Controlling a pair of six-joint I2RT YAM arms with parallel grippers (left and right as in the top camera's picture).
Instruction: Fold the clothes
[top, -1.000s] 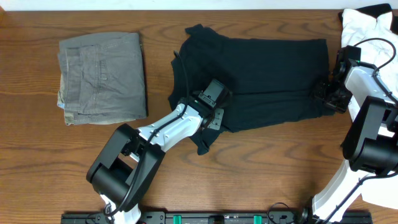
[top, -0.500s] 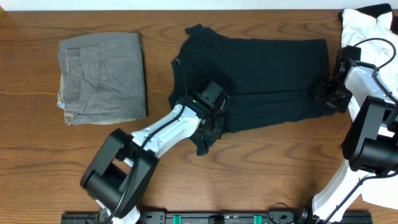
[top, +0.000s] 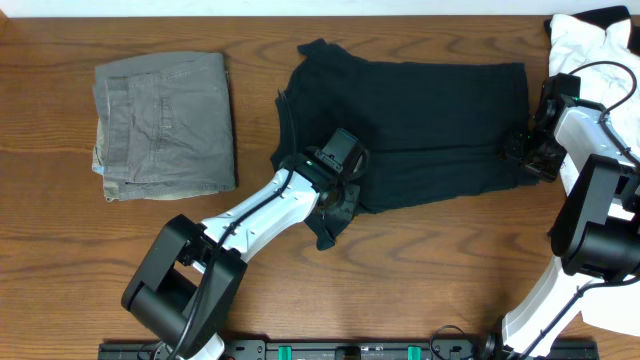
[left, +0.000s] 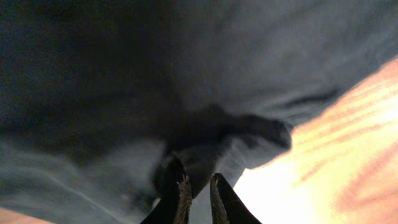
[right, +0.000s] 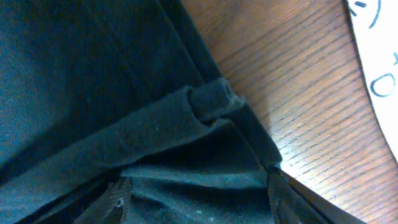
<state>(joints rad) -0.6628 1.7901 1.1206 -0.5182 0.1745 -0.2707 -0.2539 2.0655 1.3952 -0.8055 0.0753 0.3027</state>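
The black T-shirt (top: 430, 110) lies spread across the upper middle of the wooden table (top: 430, 280), its long side running left to right and a small flap of cloth hanging off its lower left corner. The left gripper (top: 338, 190) sits at the shirt's lower left edge. In the left wrist view its jaws are drawn almost together and dark fabric bunches up directly ahead of them, but it hovers just above the shirt (left: 205, 93), holding nothing, with bare wood showing at the right of that frame. The right gripper (top: 522, 152) rests at the shirt's right edge. In the right wrist view its two fingers (right: 115, 199) stand wide apart at the bottom corners, straddling the cloth without closing on it, and a rolled bit of hem (right: 211, 99) lies just beyond them. Folded grey-green trousers (top: 165, 125) sit well apart at the left of the frame, and a white garment (top: 585, 40) lies crumpled in the upper right corner.
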